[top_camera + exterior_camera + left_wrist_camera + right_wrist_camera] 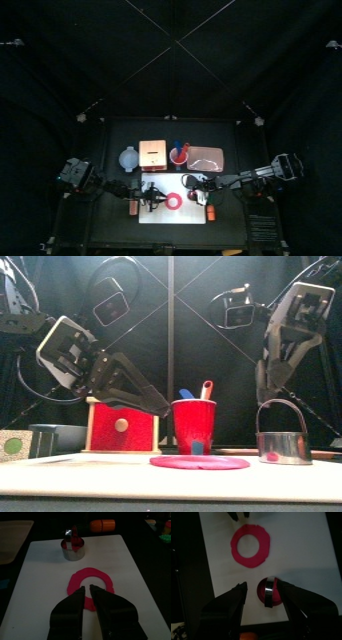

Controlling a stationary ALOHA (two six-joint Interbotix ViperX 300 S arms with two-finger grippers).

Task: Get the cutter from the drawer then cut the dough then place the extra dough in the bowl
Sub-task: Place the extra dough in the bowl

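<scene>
A red dough ring [90,582] lies flat on the white cutting board [40,572], with its centre cut out. The round metal cutter [283,444] stands on the board beside the ring, and red dough fills its inside [269,593]. My right gripper [263,586] is open and hangs just above the cutter's wire handle, one jaw on each side, touching nothing. My left gripper [88,587] hovers over the near edge of the ring [174,201]. Its jaws are almost together and hold nothing.
Behind the board stand the wooden box with its red drawer front [120,426], the red cup with two toy knives [195,426], the blue-grey bowl [128,158] at the left and the pink tray [207,157] at the right.
</scene>
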